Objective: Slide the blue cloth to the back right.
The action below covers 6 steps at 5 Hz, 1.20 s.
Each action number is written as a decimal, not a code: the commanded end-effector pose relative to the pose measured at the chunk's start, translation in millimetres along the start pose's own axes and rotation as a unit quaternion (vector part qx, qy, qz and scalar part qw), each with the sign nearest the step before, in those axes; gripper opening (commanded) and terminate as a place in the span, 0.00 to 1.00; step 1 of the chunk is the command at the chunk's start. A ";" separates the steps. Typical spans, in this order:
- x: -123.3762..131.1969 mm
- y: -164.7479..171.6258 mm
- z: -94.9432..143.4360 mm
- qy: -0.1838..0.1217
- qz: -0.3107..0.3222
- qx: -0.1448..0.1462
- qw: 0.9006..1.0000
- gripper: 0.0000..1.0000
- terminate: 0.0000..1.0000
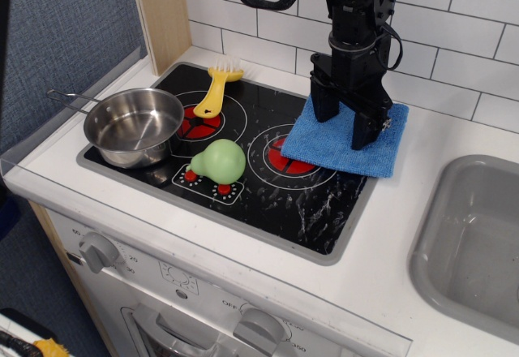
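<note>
The blue cloth lies flat over the back right corner of the black stovetop, partly over the right burner and the white counter. My black gripper stands upright on the cloth's back half, its two fingers spread apart and pressing down on the cloth. The fingertips touch the cloth; nothing is held between them.
A steel pot sits at the stove's front left corner. A green pear-shaped toy lies by the stove's knobs. A yellow brush lies at the back left. A grey sink is at the right. A tiled wall stands right behind the gripper.
</note>
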State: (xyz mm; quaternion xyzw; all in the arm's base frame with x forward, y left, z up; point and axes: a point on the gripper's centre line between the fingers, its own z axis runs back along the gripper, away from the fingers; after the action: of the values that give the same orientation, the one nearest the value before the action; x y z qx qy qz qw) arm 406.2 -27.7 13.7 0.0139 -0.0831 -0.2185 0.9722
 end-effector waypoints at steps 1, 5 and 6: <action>-0.4 2.8 9.6 -0.021 0.021 0.024 0.999 1.00 0.00; 0.3 -1.3 11.5 -0.008 0.048 -0.001 0.999 1.00 0.00; 1.4 -1.7 10.0 -0.025 0.053 -0.004 0.998 1.00 0.00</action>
State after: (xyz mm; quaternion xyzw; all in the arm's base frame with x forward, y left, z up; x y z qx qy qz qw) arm 407.5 -33.6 12.2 -0.0008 -0.0894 -0.1667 0.9819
